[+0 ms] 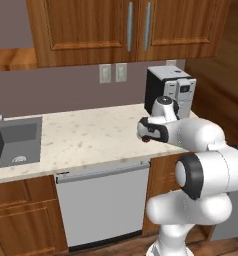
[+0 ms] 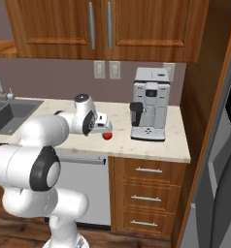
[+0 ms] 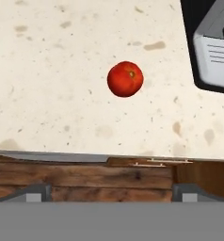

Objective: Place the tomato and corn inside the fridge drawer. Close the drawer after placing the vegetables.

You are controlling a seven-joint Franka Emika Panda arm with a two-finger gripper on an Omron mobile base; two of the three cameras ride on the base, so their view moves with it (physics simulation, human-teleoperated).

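On the speckled counter (image 3: 52,94), just left of the coffee machine (image 2: 150,103), I see the tomato (image 3: 125,79) lying alone. My gripper (image 3: 111,190) hangs above it, jaws spread wide and holding nothing.

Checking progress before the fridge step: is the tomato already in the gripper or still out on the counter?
Out on the counter. The tomato lies alone on the speckled top, apart from the open gripper.
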